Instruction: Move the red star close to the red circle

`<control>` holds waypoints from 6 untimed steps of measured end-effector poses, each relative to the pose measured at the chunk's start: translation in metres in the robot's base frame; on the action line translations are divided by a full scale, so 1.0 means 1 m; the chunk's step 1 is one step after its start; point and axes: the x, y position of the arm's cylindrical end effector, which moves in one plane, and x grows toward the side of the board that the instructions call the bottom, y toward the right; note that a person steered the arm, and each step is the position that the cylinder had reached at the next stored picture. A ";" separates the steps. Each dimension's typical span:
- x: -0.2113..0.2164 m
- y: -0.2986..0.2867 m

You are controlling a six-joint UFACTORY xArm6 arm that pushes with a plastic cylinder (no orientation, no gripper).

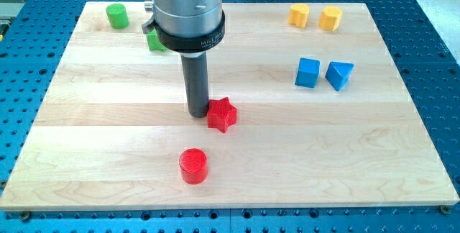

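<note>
my tip (198,113), a bare rod with nothing to clamp, touches the red star's (222,114) left edge, mid-push; next it should shove from the star's top toward the red circle (193,166) below.

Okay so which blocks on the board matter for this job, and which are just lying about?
In the job:
red star
red circle
my tip, touching the star's left side

Lying about:
green cylinder
green block, partly hidden
two yellow blocks
blue cube
blue wedge
</note>
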 end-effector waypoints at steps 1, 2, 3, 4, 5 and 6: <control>-0.002 -0.002; -0.018 0.038; -0.010 0.060; 0.020 0.055; 0.019 0.035; -0.010 0.026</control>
